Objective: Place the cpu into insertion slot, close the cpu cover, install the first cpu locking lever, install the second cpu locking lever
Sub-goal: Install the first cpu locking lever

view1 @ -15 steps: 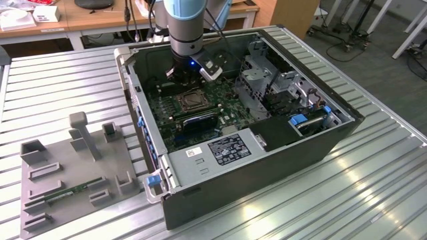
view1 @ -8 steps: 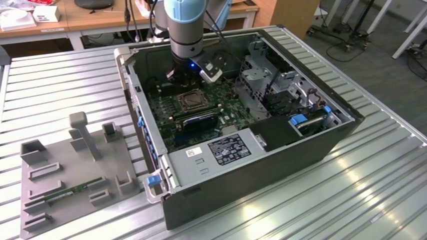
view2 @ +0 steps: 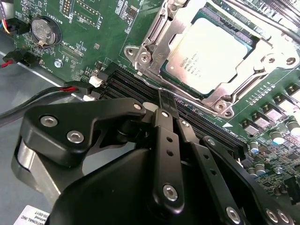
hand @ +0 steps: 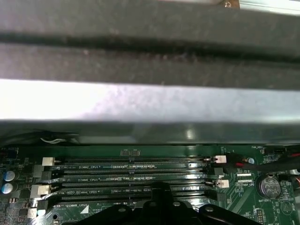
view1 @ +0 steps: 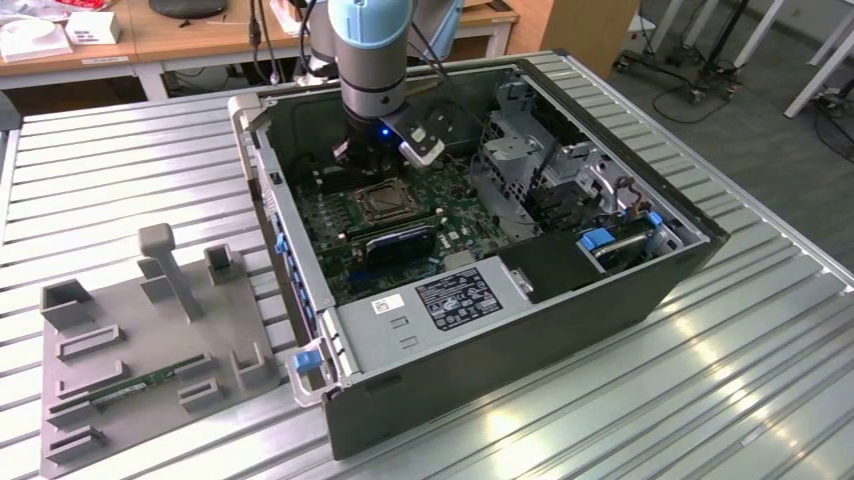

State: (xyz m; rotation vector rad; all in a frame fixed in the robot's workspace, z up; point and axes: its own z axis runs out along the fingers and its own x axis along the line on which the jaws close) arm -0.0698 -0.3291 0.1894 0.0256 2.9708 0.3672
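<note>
Gripper (view2: pixel 164 104), pressed together and empty; memory slots (view2: pixel 122 82) are seen directly beneath it, the cpu (view2: pixel 208 49), framed by the cpu cover (view2: pixel 150 44), just beyond it.

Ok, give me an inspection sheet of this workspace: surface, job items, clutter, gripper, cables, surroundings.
Surface: slatted metal table carrying an open computer case.
Job's things: cpu seated on the green motherboard, with the cpu cover lying down around it; whether it is locked cannot be told.
Clutter: grey fixture tray beside the case, on the exterior view's left, with one memory stick in it.
Gripper: gripper shut, holding nothing, above the memory slots next to the cpu cover.
Cables: red and black wires beside the memory slots.
Surroundings: desks behind the table, grey floor.
</note>
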